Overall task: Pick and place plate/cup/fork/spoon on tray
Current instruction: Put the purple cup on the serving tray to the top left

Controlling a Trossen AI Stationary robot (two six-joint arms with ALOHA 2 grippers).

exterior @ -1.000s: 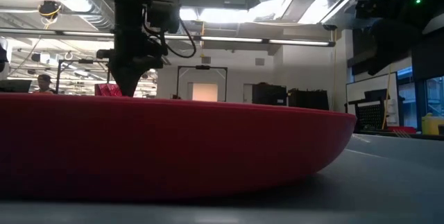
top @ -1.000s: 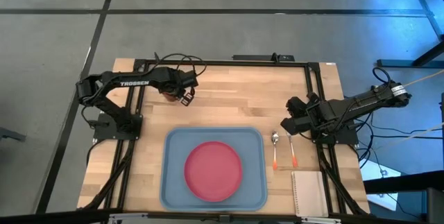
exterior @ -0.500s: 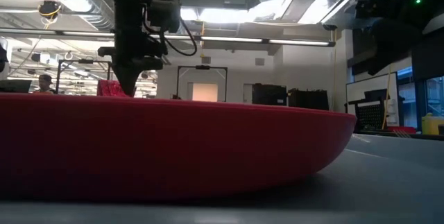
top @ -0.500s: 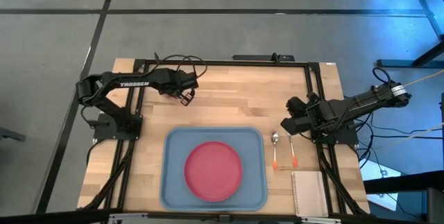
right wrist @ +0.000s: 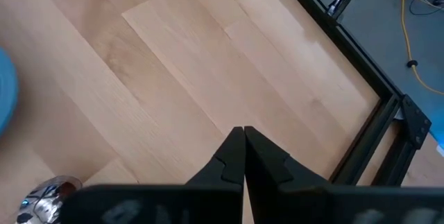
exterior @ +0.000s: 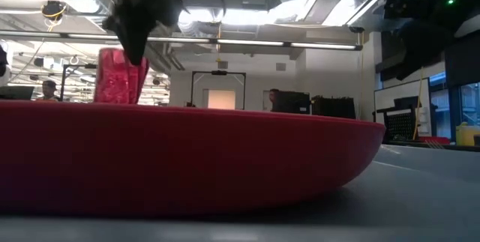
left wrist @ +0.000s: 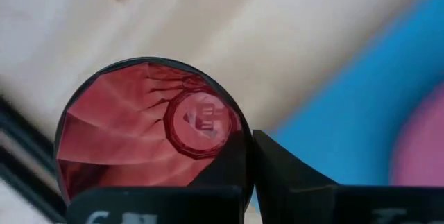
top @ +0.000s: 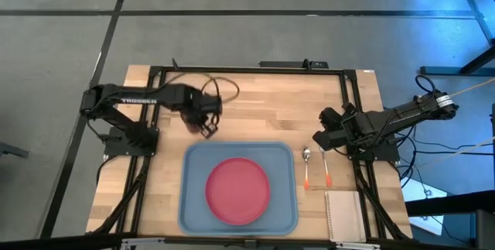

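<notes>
My left gripper (top: pixel 204 123) is shut on the dark red cup (left wrist: pixel 149 130), which is lifted over the bare wood just beyond the light blue tray's (top: pixel 193 203) far left corner. In the low view the cup (exterior: pixel 118 76) hangs above the plate's rim. The pink-red plate (top: pixel 237 190) lies flat in the tray. The spoon (top: pixel 307 166) and the fork (top: pixel 326 169) lie flat on the wood to the right of the tray. My right gripper (top: pixel 319 139) is shut and empty just beyond them. My left gripper holds the cup by its wall at the rim (left wrist: pixel 239 137), with one finger inside the cup and one finger (left wrist: pixel 291 175) outside. The fingers come from above, pointing down. The cup hangs about upright, mouth up, clear of the table.
A small white notepad (top: pixel 343 215) lies at the near right corner, beside the tray. Black frame rails (top: pixel 147 165) run along both sides of the table. Bare wood lies between the tray and the far edge.
My left gripper has risen and moved toward the near edge, toward the tray's far left corner, carrying the cup. The cup, which showed low behind the plate's rim in the low view, now shows higher above it.
</notes>
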